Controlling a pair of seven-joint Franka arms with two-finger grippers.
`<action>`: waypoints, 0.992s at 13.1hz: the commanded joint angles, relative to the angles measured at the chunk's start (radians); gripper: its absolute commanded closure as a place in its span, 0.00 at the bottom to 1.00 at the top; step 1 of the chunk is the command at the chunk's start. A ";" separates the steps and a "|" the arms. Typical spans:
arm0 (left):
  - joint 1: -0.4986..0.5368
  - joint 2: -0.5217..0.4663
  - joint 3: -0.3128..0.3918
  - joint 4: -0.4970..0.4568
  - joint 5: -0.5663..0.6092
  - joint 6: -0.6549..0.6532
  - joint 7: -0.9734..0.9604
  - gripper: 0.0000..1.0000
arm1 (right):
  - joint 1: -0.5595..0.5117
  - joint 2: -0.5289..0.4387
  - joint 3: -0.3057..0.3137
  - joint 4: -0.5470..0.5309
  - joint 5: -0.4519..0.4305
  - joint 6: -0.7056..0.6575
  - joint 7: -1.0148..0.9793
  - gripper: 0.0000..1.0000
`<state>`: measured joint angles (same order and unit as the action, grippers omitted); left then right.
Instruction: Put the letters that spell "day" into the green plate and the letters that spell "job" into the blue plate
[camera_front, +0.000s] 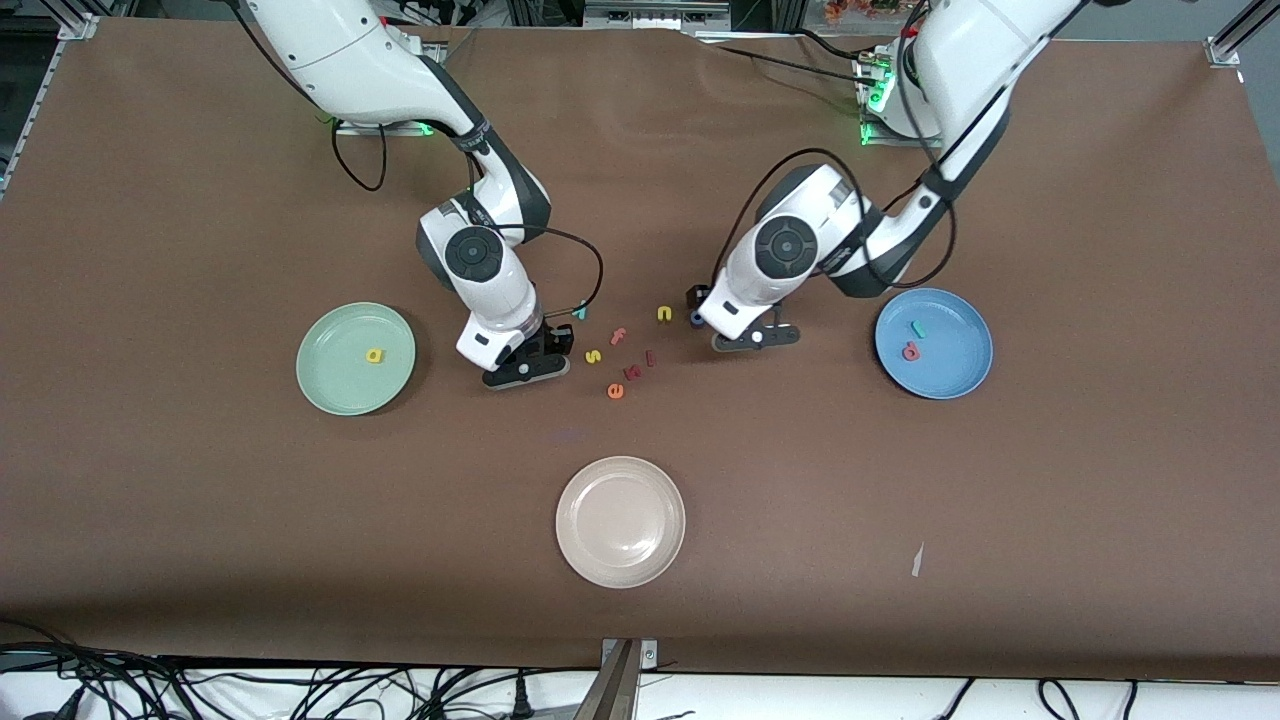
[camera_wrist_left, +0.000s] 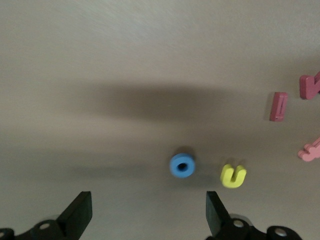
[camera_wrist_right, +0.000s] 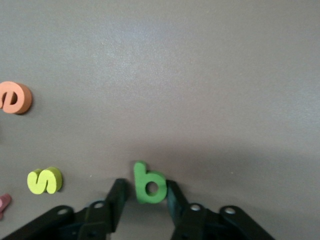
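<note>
The right pincer (camera_wrist_right: 145, 192) pinches the dark green "b" (camera_wrist_right: 148, 184), a small stemmed foam letter, on the tabletop (camera_front: 200, 520) beside the green plate (camera_front: 330, 385), which holds the yellow "d" (camera_front: 374, 354). The left pincer (camera_wrist_left: 147, 212), spread wide, hangs over the blue ring "o" (camera_wrist_left: 182, 165), farther from that plate.

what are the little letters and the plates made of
Blue ring letter and green letter: likely foam, shown by thick, matte, soft-edged slabs. Green plate, blue plate, cream plate: probably plastic, with a smooth, faintly glossy rim.
</note>
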<state>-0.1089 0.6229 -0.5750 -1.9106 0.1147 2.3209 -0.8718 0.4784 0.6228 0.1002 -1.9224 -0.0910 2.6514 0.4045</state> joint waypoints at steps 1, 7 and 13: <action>0.003 0.049 0.006 0.035 0.013 0.032 -0.022 0.12 | 0.008 -0.024 -0.022 -0.035 -0.013 0.007 -0.045 0.70; -0.049 0.098 0.014 0.070 0.013 0.081 -0.036 0.31 | 0.005 -0.132 -0.072 -0.041 -0.012 -0.149 -0.157 0.74; -0.141 0.104 0.099 0.077 0.013 0.081 -0.038 0.51 | -0.167 -0.401 -0.086 -0.275 -0.007 -0.275 -0.459 0.74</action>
<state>-0.2073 0.7162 -0.5048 -1.8626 0.1149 2.3994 -0.8933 0.3809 0.3413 0.0030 -2.0459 -0.0928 2.3672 0.0366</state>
